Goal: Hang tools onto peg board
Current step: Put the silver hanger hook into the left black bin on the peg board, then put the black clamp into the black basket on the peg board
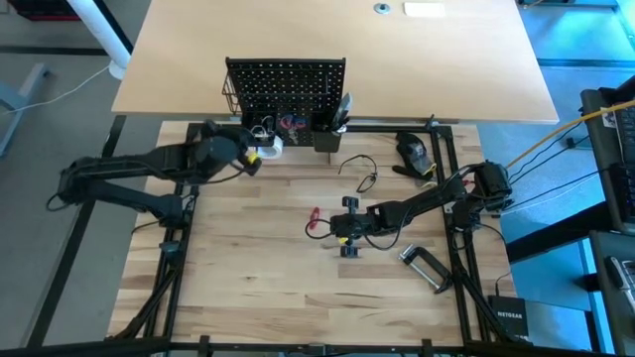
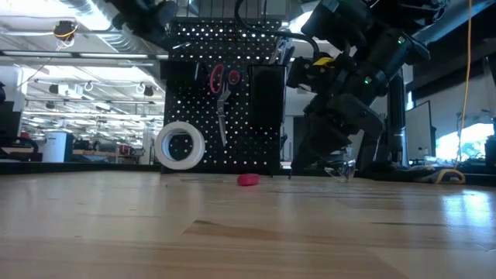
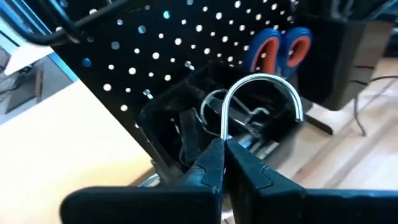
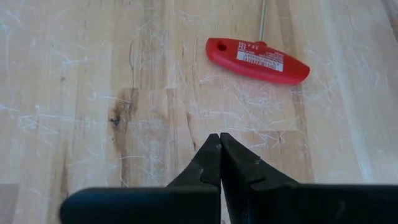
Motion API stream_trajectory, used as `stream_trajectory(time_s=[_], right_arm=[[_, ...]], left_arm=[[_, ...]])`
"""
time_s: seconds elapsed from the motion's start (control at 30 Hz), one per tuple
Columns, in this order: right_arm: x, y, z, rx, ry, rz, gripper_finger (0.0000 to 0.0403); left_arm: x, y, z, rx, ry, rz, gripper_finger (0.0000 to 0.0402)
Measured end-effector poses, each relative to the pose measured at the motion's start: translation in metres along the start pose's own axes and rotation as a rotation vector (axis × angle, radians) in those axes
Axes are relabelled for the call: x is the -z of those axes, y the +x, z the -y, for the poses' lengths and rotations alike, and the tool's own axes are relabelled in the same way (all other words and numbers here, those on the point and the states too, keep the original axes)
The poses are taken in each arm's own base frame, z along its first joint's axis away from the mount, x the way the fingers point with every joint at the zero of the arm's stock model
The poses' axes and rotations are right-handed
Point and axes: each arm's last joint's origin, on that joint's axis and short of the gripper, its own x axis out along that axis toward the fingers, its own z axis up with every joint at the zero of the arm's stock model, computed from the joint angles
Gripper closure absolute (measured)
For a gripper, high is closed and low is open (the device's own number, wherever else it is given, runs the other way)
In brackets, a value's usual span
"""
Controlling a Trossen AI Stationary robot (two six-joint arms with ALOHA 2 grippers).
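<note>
One red T-handled hex key [image 4: 258, 60] lies flat on the pale wooden table [image 1: 248, 268], just ahead of the right gripper [image 4: 219, 144], whose fingers are pressed together and empty. It looks light, rigid and slick; the plastic handle's middle seems the best hold. The left gripper [image 3: 224, 149] pinches a bent silver wire hook [image 3: 261, 99] at the black perforated peg board [image 1: 286, 84].

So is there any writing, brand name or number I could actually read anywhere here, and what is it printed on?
"NETGEAR": white letters on the black box beside the table's near right corner, just legible in the high view.
White label with small print on the red T-handle tool lying on the table ahead of the right pincer: too blurred to read.
Peg board, scissors and tape roll: no text visible.
</note>
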Motion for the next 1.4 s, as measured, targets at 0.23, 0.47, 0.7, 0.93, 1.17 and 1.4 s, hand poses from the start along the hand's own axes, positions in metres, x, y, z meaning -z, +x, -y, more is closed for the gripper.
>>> stream_trajectory(time_s=[0.23, 0.47, 0.7, 0.93, 1.17, 1.4], right_arm=[[0.0, 0.0, 0.0, 0.0, 0.0, -0.001, 0.04], [0.0, 0.0, 0.0, 0.0, -0.001, -0.004, 0.04], [0.0, 0.0, 0.0, 0.0, -0.001, -0.004, 0.04], [0.0, 0.0, 0.0, 0.0, -0.001, -0.004, 0.04], [0.001, 0.0, 0.0, 0.0, -0.003, -0.01, 0.04], [0.002, 0.0, 0.0, 0.001, -0.004, -0.016, 0.04]], left_arm=[[0.001, 0.02, -0.004, -0.053, 0.05, -0.018, 0.0401], [0.001, 0.033, -0.007, -0.075, 0.022, -0.002, 0.0399], [0.0, 0.033, -0.005, -0.024, 0.017, -0.002, 0.0379], [0.001, 0.035, -0.003, -0.022, 0.019, -0.006, 0.0332], [-0.005, 0.022, -0.003, 0.014, 0.03, 0.02, 0.0284], [-0.004, -0.015, -0.004, 0.13, 0.039, -0.002, 0.0273]])
